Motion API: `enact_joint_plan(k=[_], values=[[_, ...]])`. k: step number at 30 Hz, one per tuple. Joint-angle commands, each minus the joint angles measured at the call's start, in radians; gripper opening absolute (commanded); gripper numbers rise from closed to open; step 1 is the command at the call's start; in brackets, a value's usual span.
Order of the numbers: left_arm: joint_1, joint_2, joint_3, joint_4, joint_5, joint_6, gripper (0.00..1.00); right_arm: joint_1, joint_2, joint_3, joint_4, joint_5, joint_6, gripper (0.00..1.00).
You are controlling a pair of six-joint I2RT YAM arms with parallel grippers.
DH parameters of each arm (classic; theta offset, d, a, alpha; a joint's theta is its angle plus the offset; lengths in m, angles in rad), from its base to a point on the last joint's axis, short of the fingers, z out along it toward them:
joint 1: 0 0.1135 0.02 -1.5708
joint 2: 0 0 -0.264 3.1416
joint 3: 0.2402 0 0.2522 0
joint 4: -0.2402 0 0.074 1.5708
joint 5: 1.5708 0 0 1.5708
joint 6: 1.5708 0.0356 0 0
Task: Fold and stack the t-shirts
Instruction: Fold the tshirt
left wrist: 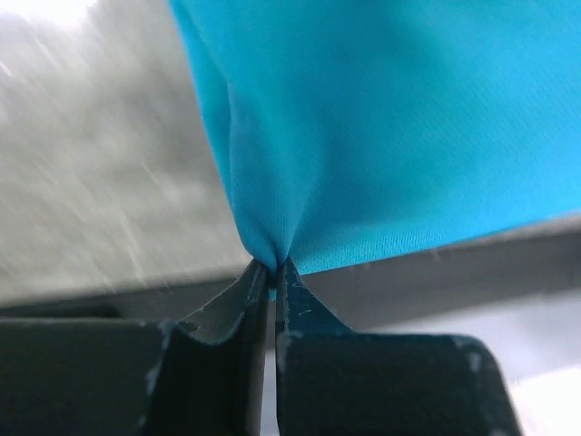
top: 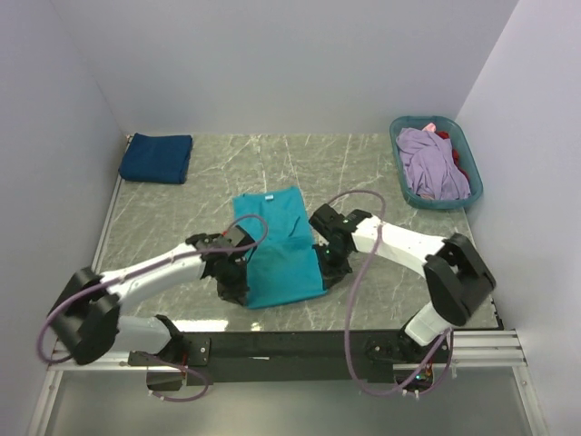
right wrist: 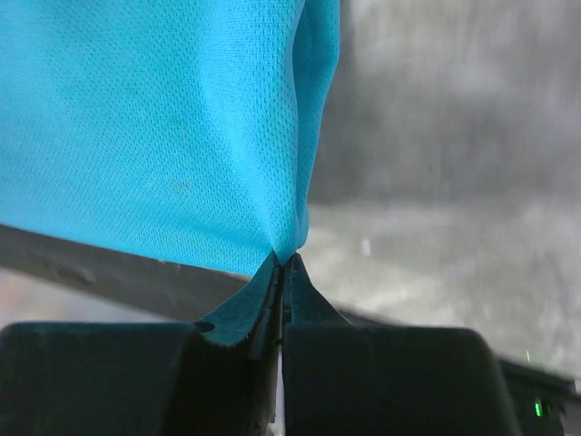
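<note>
While both claws grip the near end of the teal t-shirt (top: 277, 250), the fold is only partway done. The left gripper (left wrist: 272, 265) has its jaws closed tight on a small gather of teal cloth at the shirt's near left corner. The right gripper (right wrist: 283, 259) is clamped just as tightly on the near right corner. Each wrist view shows fabric fanning up out of the fingertips, so this hem looks to be raised off the table (top: 182, 218).

That shirt lies in the middle of the surface, toward the near edge, and is already narrowed to a long rectangle with no sleeves sticking out. Its long axis runs from near to far, leaning a little to the left at the far end. The collar points to the far edge and the hem to the arms. By my judgement, what it lacks is the crosswise fold of hem toward collar, then a move onto the stack.

Farther off, a navy t-shirt (top: 156, 158) sits folded at the far left corner, apparently the start of the stack. At the far right corner, the teal laundry basket (top: 436, 120) holds a crumpled lavender t-shirt (top: 434, 163) with a red one (top: 444, 136) beside it, both unfolded. So one looks finished, one is in hand, and at least two remain.
</note>
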Motion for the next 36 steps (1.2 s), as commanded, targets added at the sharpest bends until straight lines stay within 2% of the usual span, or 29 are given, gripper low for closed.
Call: enact_joint_plan(k=[1,5,10,14,22,31,36], values=[[-0.086,-0.135,-0.031,-0.161,0.063,-0.106,0.01,0.018,-0.108,-0.037,-0.160,-0.001,-0.034,0.00],[-0.113,-0.241,-0.026,-0.183,0.105,-0.136,0.01,0.025,-0.191,0.003,-0.246,0.009,-0.039,0.00],[-0.059,-0.161,0.118,-0.204,0.054,-0.057,0.01,0.008,-0.156,0.206,-0.331,0.114,-0.051,0.00],[0.031,-0.107,0.222,-0.195,0.030,0.017,0.01,-0.012,-0.077,0.349,-0.338,0.121,-0.074,0.00],[0.199,-0.065,0.316,-0.169,0.045,0.132,0.01,-0.052,0.072,0.627,-0.358,0.105,-0.123,0.00],[0.338,0.033,0.394,-0.102,0.089,0.207,0.01,-0.132,0.223,0.852,-0.340,0.046,-0.155,0.00],[0.407,0.131,0.456,-0.057,0.089,0.244,0.01,-0.172,0.301,0.911,-0.283,0.013,-0.154,0.00]])
